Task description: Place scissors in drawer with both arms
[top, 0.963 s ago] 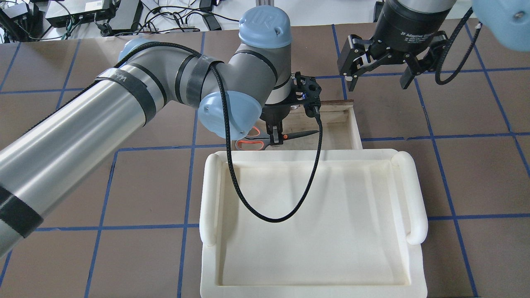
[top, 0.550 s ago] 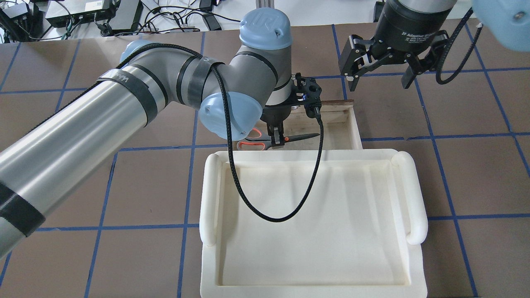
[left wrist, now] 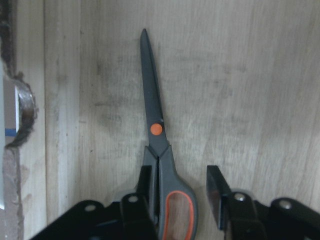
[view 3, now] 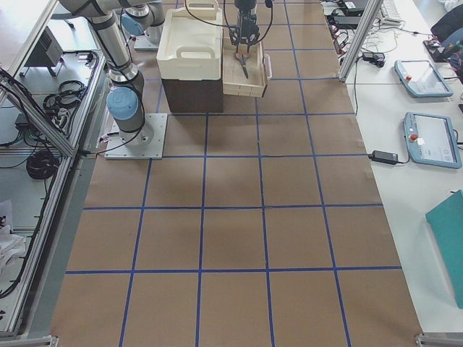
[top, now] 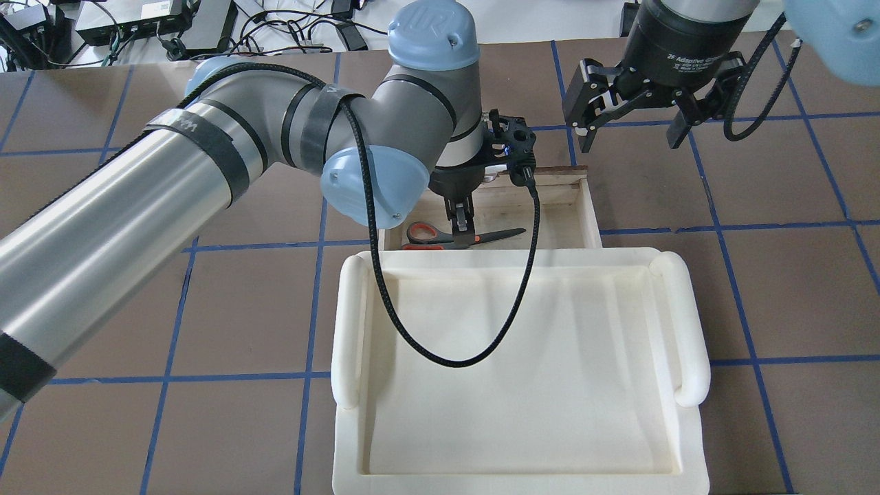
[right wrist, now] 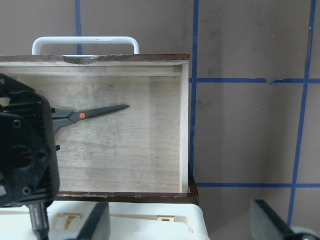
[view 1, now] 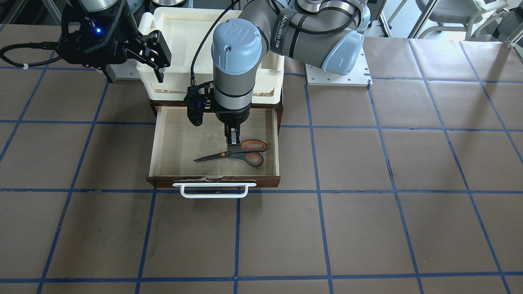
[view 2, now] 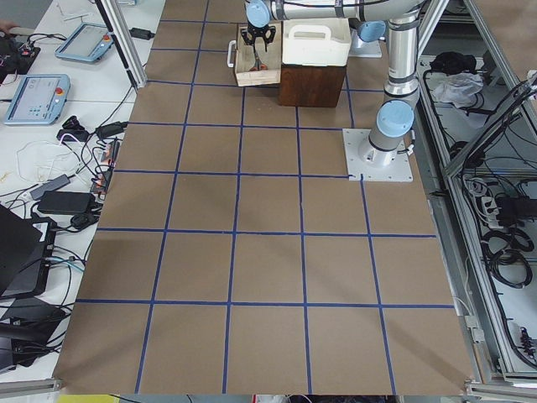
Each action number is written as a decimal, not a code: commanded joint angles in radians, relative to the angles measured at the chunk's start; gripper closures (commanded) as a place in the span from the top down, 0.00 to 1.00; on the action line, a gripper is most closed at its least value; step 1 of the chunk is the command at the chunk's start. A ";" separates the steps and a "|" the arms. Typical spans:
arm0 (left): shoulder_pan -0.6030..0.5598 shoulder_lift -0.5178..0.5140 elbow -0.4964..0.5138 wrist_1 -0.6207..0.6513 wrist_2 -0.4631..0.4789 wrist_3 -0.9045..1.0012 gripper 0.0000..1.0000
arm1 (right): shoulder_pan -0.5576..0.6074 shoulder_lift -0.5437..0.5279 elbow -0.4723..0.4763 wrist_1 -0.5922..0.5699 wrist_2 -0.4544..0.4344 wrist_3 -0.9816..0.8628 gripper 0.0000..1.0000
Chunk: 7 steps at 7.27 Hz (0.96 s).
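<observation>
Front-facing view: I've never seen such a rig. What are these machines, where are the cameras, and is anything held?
A left arm and a right arm, each with a two-finger gripper, work at a table. Cameras look from across the table, behind the robot, each table end and each wrist. A wooden drawer stands open under a cream bin. The scissors lie flat inside it. The left gripper is down over their handles with fingers apart, seemingly holding nothing. The right gripper hangs open and empty to one side.
</observation>
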 commanded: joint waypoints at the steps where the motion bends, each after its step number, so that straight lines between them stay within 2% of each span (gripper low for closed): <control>1: 0.039 0.077 0.012 -0.016 0.014 -0.043 0.63 | 0.000 0.000 0.000 -0.001 0.001 0.000 1.00; 2: 0.129 0.116 0.013 -0.065 0.001 -0.048 0.75 | 0.000 -0.001 0.000 -0.016 -0.007 0.020 1.00; 3: 0.209 0.152 0.013 -0.160 0.009 -0.056 0.77 | -0.003 -0.011 -0.002 -0.031 -0.033 0.021 1.00; 4: 0.299 0.195 0.031 -0.203 0.013 -0.100 0.77 | -0.002 -0.014 0.000 -0.030 -0.048 0.031 1.00; 5: 0.379 0.231 0.047 -0.257 0.002 -0.195 0.85 | 0.000 -0.012 -0.002 -0.030 -0.035 0.038 1.00; 7: 0.407 0.272 0.041 -0.271 0.052 -0.443 0.97 | 0.000 -0.011 -0.002 -0.032 -0.033 0.038 1.00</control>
